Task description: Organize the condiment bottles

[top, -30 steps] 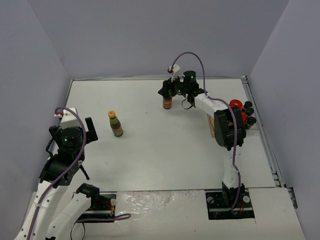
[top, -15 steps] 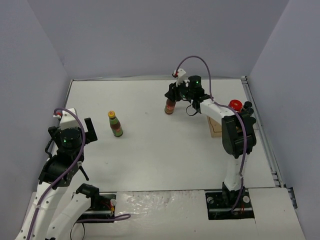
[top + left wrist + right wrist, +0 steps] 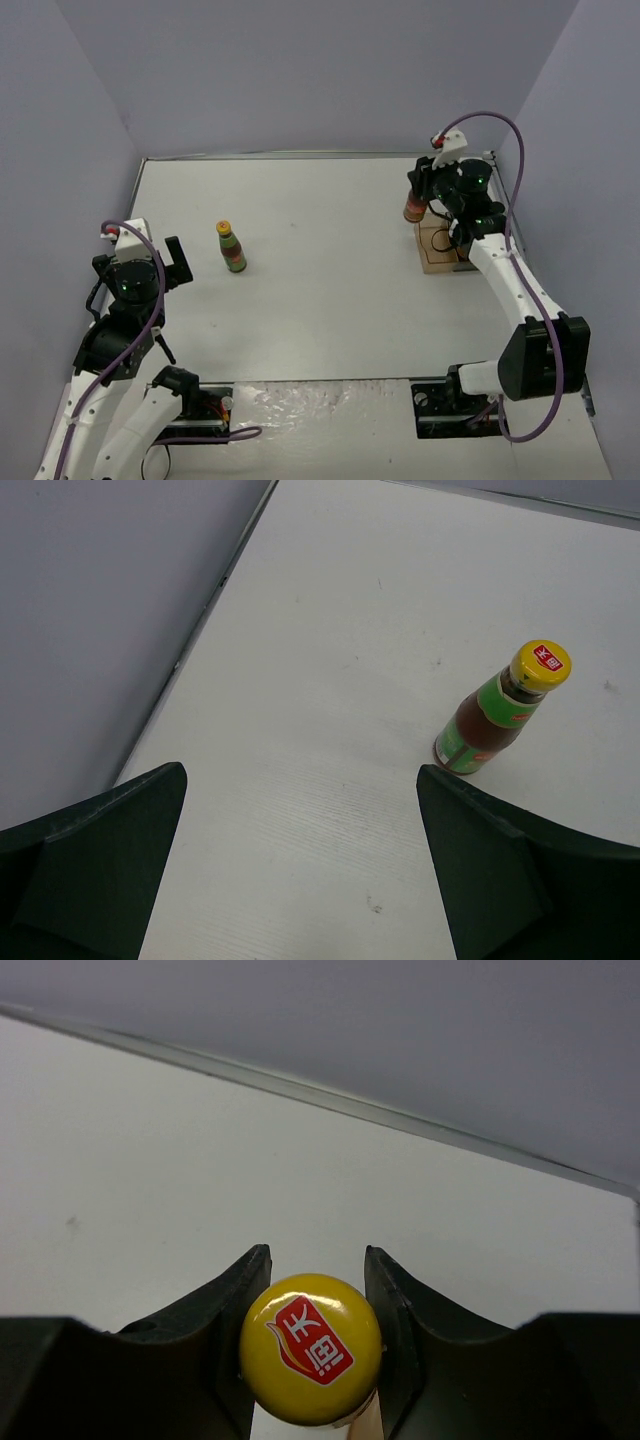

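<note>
Free bottle (image 3: 231, 247) left of tray (image 3: 436, 262)

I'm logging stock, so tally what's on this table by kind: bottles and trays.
Yellow-capped bottles: 2, the standing bottle and the held bottle in the right tool
Brownish tray: 1
Total: 3 in view; the right arm may hide others.

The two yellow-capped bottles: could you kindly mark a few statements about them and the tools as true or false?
1. The right tool is shut on a yellow-capped bottle. True.
2. The left tool grips the other bottle. False: it is open, and that bottle stands apart from it on the table.
3. The other bottle lies on its side. False: it stands upright.
4. The right tool holds its bottle close to the brownish tray. True.
</note>
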You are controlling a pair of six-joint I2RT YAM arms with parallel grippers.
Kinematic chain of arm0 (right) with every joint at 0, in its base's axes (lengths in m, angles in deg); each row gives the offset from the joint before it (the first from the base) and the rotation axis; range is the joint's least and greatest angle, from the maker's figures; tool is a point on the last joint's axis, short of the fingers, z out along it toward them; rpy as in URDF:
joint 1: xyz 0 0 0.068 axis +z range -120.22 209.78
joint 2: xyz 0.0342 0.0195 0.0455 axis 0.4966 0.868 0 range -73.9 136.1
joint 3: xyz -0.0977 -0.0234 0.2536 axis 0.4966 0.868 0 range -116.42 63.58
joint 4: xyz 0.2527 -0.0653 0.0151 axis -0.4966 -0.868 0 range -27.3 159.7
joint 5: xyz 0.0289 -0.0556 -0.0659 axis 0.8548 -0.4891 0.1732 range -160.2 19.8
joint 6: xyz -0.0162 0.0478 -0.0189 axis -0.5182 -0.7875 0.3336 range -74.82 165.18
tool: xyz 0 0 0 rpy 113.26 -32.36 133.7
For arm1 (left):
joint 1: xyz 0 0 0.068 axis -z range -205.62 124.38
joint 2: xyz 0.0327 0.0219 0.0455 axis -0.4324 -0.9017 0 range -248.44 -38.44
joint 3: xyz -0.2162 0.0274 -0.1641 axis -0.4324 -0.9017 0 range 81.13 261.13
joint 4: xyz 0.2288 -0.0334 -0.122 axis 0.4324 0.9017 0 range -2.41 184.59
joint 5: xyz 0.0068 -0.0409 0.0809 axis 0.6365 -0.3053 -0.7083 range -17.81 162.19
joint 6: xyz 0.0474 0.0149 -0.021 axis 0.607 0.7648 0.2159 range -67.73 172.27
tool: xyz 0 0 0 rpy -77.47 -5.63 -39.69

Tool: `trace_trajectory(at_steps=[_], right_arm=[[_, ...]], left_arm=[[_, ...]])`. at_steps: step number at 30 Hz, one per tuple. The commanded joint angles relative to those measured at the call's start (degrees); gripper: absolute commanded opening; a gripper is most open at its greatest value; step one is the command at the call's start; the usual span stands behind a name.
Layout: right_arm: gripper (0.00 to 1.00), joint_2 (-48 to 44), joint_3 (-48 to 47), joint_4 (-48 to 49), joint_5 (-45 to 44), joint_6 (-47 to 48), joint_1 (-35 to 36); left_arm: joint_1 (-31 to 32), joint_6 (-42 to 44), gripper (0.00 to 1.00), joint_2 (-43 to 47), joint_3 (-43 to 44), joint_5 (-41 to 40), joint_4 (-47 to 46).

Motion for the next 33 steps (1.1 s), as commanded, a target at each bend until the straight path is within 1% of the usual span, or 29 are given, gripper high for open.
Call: trace_trajectory(at_steps=[1,4,9,16,25,27,29,30,31,32,33], right_arm=[[0.00,-4.6,0.7,5.9,-8.9,1.8,-2.4],[0.00,-4.0,2.2,7.5,-10.8,1.8,-3.9],[0.00,-0.8,3.4,12.6,-9.3,-0.7,-7.2],[0.00,3.6,5.8,19.5,-10.0,-1.2,-7.2],[0.00,8.3,10.1,30.5,-10.7,-2.7,-7.2],[0.00,9.0,11.2,31.6,-10.7,-3.2,-7.2],[0.05,9.1,12.1,32.2,-10.3,-3.5,-7.2],[0.19,8.8,12.8,32.4,-10.4,-3.7,-7.2],[0.35,8.3,13.5,32.5,-10.5,-3.8,-7.2],[0.48,7.5,14.3,32.5,-10.8,-4.0,-7.2],[0.57,6.8,14.9,32.3,-11.1,-4.1,-7.2]], left_arm=[[-0.4,0.6,0.97,-0.5,1.1,0.2,-3.8],[-0.4,0.6,0.97,-0.6,1.1,0.2,-3.8],[-0.4,0.6,0.97,-0.6,1.0,0.1,-3.7],[-0.4,0.6,0.97,-0.4,1.1,0.1,-3.7],[-0.4,0.6,0.97,-1.0,1.0,0.5,-3.8],[-0.4,0.6,0.97,-1.1,1.0,0.7,-3.9],[-0.4,0.7,0.97,-1.3,0.9,1.3,-4.1],[-0.4,0.8,0.97,-1.6,0.9,1.7,-4.1],[-0.4,0.9,0.97,-2.1,0.9,2.1,-4.2],[-0.4,0.9,0.97,-2.4,1.0,2.7,-4.2],[-0.4,0.8,0.97,-2.7,1.0,3.1,-4.2]])
